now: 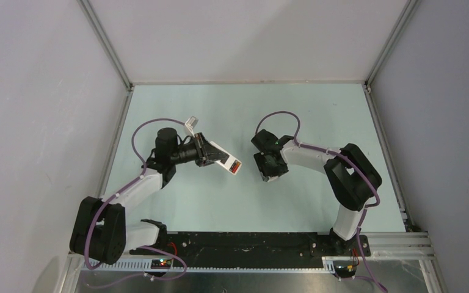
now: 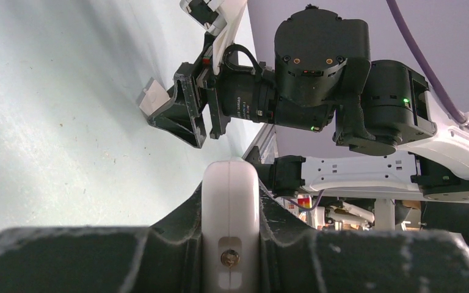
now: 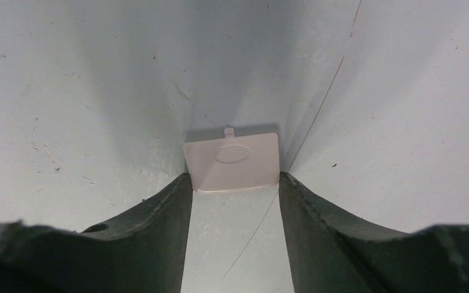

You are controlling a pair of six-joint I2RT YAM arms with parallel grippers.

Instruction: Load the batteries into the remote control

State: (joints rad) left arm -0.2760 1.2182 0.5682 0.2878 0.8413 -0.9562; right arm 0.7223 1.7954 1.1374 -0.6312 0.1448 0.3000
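Note:
My left gripper [image 1: 206, 151] is shut on the white remote control [image 1: 225, 159] and holds it off the table, its red end pointing right. In the left wrist view the remote [image 2: 230, 201] stands edge-on between the fingers [image 2: 159, 250]. My right gripper [image 1: 270, 173] points down at the table, its fingertips closing on the two sides of the small white square cover piece [image 3: 232, 160]. The cover also shows at the tip of that gripper in the left wrist view [image 2: 152, 97]. The batteries show in the red end of the remote.
The pale green table [image 1: 238, 201] is walled by grey panels with metal rails on the left [image 1: 119, 140] and right [image 1: 385, 146]. A small white camera is mounted on the left wrist. The black base rail [image 1: 250, 241] runs along the near edge.

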